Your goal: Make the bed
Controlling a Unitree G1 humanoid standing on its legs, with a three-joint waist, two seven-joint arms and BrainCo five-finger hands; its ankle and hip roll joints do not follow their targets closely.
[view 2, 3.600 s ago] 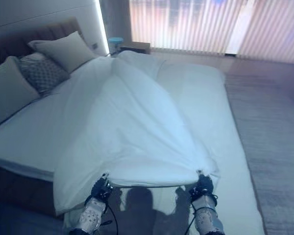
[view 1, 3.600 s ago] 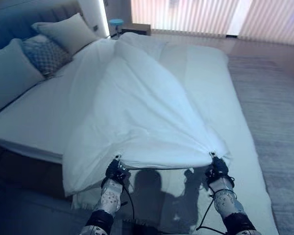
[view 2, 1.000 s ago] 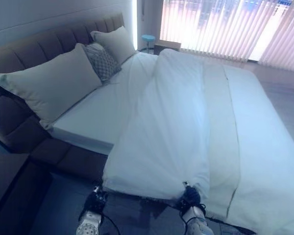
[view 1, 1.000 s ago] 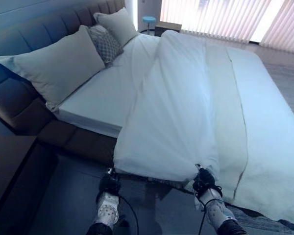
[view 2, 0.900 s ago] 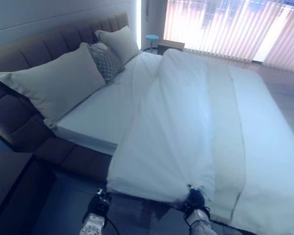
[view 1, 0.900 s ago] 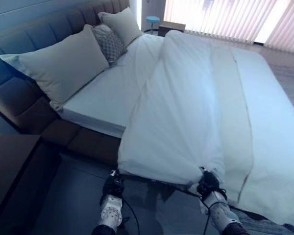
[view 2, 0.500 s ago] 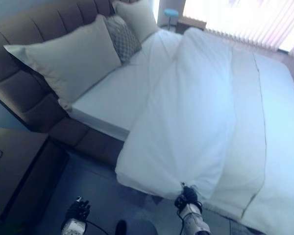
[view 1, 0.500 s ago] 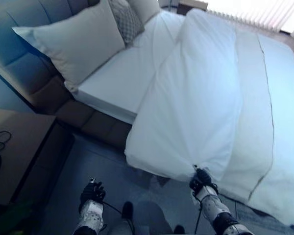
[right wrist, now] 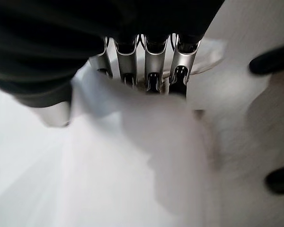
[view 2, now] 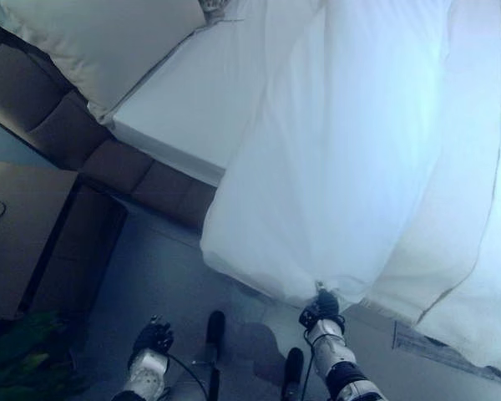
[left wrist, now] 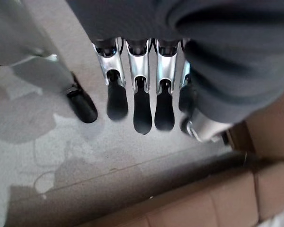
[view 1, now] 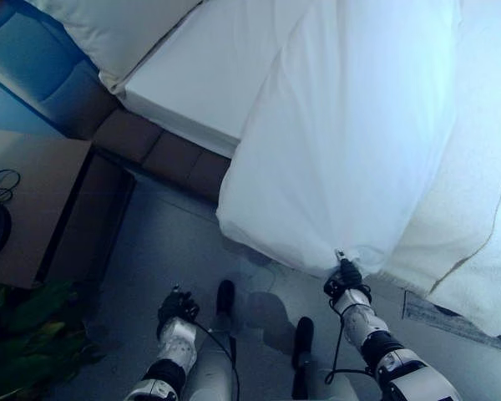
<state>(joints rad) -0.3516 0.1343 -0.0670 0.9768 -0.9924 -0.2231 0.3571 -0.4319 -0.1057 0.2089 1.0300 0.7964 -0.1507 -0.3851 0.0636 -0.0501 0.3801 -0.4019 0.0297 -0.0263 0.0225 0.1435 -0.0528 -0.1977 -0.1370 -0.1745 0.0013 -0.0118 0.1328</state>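
The right hand [view 1: 346, 278] is pinching the white duvet [view 1: 351, 142] corner while the left hand [view 1: 176, 306] is hanging empty, fingers relaxed, over the floor [view 1: 163, 251] beside a nightstand [view 1: 42, 209] and plant [view 1: 29, 342].

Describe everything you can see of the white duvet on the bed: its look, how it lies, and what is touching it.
The white duvet is soft, plain, lightly creased cloth, bunched lengthwise into a long heap on the mattress. Its near end hangs over the bed's side above the grey floor. The right hand pinches one gathered corner, fingers curled round the fabric. The left hand hangs apart, nearly closed, over the floor. Beside the duvet lies cloth with a thin dark seam line.
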